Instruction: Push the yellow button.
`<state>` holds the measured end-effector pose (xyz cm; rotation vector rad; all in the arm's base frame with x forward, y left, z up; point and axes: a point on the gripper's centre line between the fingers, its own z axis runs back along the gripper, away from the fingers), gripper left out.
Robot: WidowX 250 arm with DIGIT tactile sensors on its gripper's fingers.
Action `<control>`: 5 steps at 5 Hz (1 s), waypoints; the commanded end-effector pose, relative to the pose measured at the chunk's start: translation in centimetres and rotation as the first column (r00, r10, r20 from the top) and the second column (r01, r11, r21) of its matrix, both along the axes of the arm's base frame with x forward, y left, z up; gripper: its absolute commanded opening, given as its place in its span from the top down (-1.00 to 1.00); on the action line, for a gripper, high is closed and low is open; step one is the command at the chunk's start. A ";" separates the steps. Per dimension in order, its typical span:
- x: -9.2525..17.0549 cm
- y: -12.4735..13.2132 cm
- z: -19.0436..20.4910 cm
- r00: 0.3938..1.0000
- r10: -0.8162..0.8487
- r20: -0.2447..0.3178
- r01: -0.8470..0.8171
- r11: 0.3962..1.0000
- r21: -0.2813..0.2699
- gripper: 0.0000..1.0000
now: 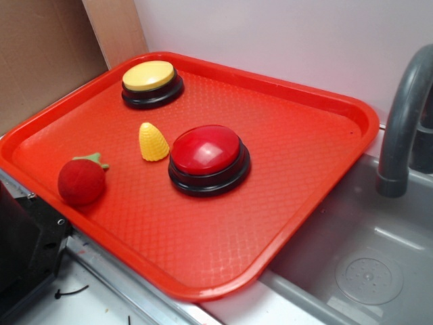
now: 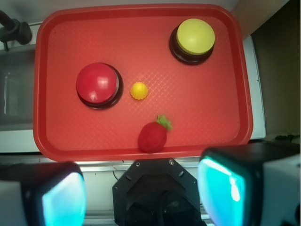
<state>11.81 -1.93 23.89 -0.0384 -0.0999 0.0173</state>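
The yellow button (image 1: 149, 76) (image 2: 195, 36), a flat yellow dome on a black base, stands at the far left corner of the red tray (image 1: 304, 162) (image 2: 141, 28). My gripper (image 2: 143, 193) hangs high above the tray's near edge, far from the button, open, with nothing between its two cyan pads (image 2: 63, 197). In the exterior view the gripper itself is out of sight; only the black robot base (image 1: 27, 250) shows at the lower left.
On the tray also stand a larger red button (image 1: 206, 152) (image 2: 96, 84), a small yellow corn toy (image 1: 153, 141) (image 2: 139, 90) and a red strawberry toy (image 1: 82, 179) (image 2: 153, 135). A grey sink (image 1: 365, 271) with a faucet (image 1: 406, 122) lies to the right.
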 end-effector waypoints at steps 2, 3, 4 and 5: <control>10.9 9.9 -9.6 0.955 0.292 0.055 -0.293 0.956 0.005 -1.00; 12.4 11.8 -11.9 0.948 0.293 0.125 -0.303 0.950 0.069 -1.00; 13.1 12.0 -13.4 0.952 0.255 0.167 -0.275 0.955 0.110 -1.00; 14.3 12.3 -14.7 0.957 0.231 0.173 -0.252 0.961 0.110 -1.00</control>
